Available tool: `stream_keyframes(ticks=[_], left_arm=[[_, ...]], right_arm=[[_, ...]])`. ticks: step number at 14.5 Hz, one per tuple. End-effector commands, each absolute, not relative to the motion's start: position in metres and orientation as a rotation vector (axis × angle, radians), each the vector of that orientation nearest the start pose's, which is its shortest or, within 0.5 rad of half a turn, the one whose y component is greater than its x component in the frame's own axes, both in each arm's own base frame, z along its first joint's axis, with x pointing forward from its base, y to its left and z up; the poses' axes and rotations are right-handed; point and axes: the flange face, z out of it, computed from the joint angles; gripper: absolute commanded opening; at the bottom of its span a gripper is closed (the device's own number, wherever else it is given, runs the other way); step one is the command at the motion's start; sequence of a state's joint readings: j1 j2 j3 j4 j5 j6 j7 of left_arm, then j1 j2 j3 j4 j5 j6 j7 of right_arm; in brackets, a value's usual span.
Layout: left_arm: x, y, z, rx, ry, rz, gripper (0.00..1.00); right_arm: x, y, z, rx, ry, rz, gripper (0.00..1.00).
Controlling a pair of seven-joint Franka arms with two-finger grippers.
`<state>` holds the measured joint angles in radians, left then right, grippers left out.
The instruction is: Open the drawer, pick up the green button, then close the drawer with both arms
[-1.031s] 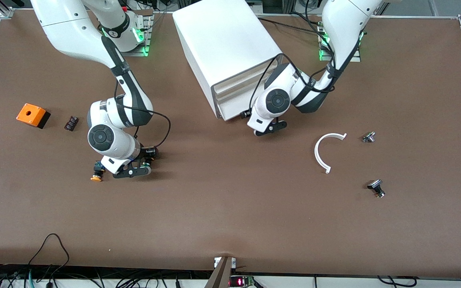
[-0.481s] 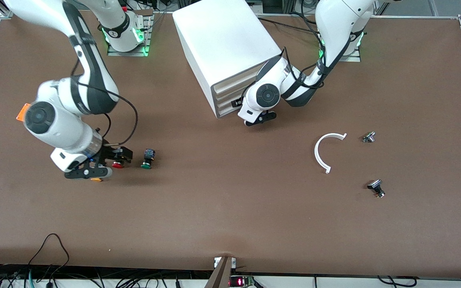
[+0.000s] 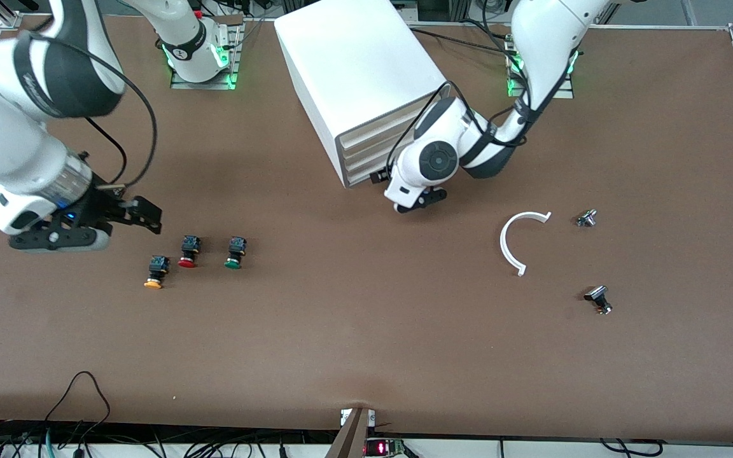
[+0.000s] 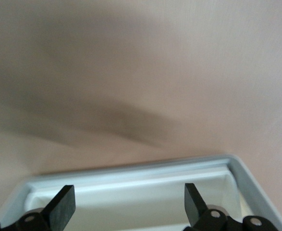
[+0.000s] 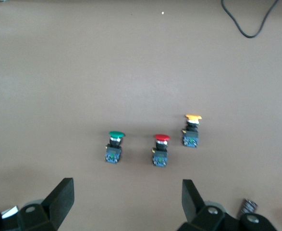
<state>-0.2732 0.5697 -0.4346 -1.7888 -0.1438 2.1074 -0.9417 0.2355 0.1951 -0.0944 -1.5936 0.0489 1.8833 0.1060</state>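
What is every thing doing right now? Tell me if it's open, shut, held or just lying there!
drawer: shut or almost shut, in the cabinet.
green button: lying on the table, not held.
red button: lying loose.
yellow button: lying loose.
left gripper: open, at the drawer.
right gripper: open, empty, above the buttons.

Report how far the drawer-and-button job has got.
Done, it seems: the small green-capped push button lies on the brown table beside the red-capped and yellow-capped ones, and the right gripper hangs open and empty above the table.

In hand: the open left gripper sits at the white cabinet's shallow white drawer.

Left: whether the drawer is fully shut is unclear.
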Motion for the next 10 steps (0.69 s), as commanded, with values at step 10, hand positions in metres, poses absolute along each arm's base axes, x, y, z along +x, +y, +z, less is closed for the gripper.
stream_keyframes(ticks=[10], left_arm=[[0.63,-0.175,0.422,-3.063,0.087,0.344,1.0]], right_arm=[[0.557,0.043,0.623,-3.125,0.137,-0.085,0.99]])
